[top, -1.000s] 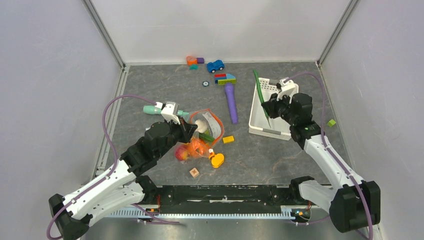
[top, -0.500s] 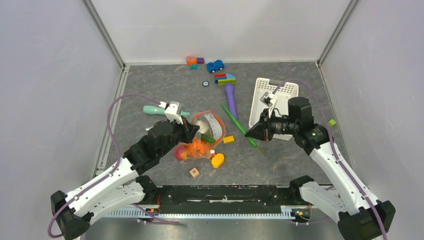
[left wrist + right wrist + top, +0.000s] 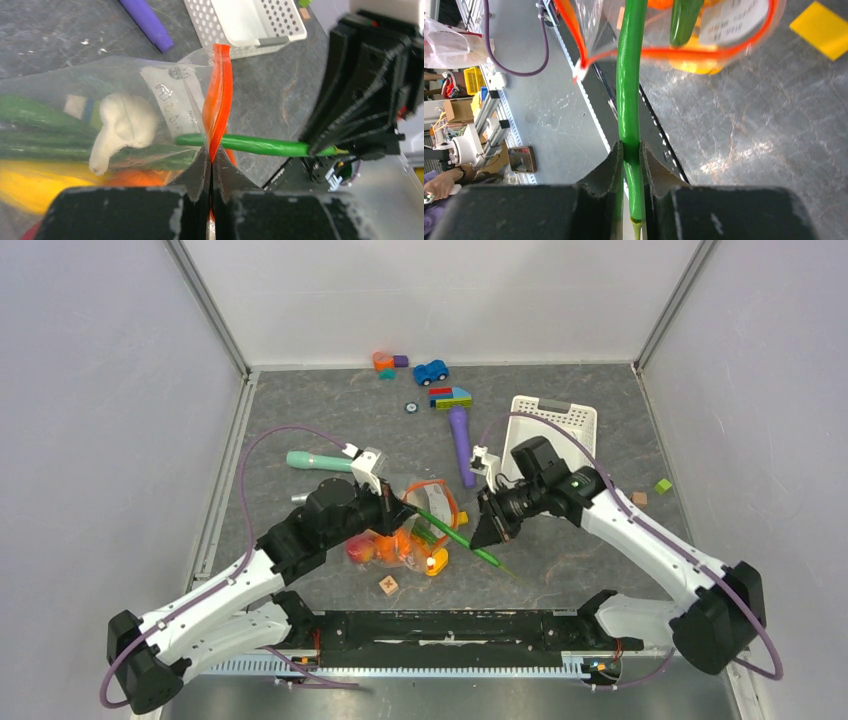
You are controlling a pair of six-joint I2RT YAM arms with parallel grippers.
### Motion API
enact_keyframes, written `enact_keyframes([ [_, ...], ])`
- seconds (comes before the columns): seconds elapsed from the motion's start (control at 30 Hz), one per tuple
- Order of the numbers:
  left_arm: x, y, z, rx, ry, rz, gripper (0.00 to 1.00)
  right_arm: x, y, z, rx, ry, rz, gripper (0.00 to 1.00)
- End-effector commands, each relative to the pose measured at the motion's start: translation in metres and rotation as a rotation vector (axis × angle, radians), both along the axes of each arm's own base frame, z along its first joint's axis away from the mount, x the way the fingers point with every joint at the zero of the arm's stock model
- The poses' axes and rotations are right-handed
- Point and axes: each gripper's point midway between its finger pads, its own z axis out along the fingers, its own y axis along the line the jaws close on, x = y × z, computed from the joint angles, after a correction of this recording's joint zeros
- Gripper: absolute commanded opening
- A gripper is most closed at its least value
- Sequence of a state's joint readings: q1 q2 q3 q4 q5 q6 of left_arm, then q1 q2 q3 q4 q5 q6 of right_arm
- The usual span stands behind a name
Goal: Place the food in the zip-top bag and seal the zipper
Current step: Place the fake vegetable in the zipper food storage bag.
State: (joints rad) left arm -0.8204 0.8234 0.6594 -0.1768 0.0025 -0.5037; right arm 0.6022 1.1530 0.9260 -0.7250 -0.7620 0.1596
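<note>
The long green bean (image 3: 455, 537) had reached the bag (image 3: 408, 532) near the middle of the tabletop (image 3: 300, 420), its tip poking through the open zipper (image 3: 220, 90), so it looked partly in, with sealing yet to come. The right gripper (image 3: 629, 150) pinched the bean's stem end, while the left gripper (image 3: 212, 165) was pressed together on the zipper, lifting the mouth. A second earlier the bean was held over at the white basket (image 3: 550, 425) on the right.

Top external: high behind the near edge, looking down over the whole table (image 3: 300, 410).
Left wrist: close, facing right.
Right wrist: close, facing left.
Shared: zip-top bag (image 3: 405, 538) mouth, green bean (image 3: 450, 533).
</note>
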Motion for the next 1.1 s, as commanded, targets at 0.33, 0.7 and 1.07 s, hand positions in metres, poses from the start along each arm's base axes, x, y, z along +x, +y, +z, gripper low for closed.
enact_keyframes([
  [0.33,-0.026,-0.031,0.032,-0.076,-0.065,-0.25,0.02,0.063,0.079,0.021,-0.009,-0.01,0.008,0.0],
  [0.7,-0.022,-0.033,0.03,-0.093,-0.047,-0.228,0.02,0.112,0.121,0.018,0.091,0.042,-0.255,0.08],
  [1.07,0.004,-0.012,0.03,-0.108,-0.05,-0.004,0.02,0.12,0.133,0.005,0.182,-0.045,-0.494,0.14],
])
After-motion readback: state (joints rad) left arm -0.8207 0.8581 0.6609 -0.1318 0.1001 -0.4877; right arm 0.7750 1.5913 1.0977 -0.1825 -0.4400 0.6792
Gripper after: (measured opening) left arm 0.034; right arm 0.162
